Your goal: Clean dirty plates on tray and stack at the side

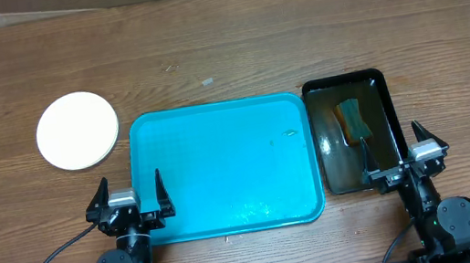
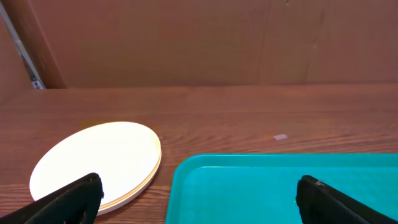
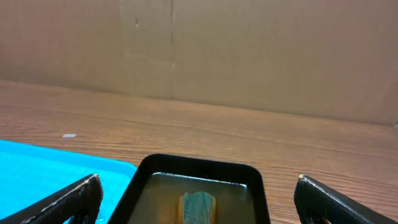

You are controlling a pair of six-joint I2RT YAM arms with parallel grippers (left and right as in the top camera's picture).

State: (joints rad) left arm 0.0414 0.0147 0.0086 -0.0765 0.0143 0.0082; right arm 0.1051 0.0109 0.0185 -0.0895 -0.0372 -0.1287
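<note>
The teal tray point(image 1: 219, 152) lies bare in the middle of the table; its corner shows in the left wrist view point(image 2: 249, 186) and an edge in the right wrist view point(image 3: 50, 168). The plates point(image 1: 77, 130) sit stacked on the wood to the tray's left, white on top, with layered rims visible point(image 2: 106, 162). My left gripper point(image 1: 129, 200) rests open at the tray's near left corner, nothing between its fingers point(image 2: 68, 199). My right gripper point(image 1: 400, 156) stands open at the near end of the black tray, empty.
A black tray point(image 1: 391, 96) with murky water holds a green-and-yellow sponge point(image 1: 352, 121) to the right of the teal tray; it also shows in the right wrist view point(image 3: 199, 167). A small scrap point(image 1: 207, 82) lies on the wood behind. Cardboard panels stand at the back.
</note>
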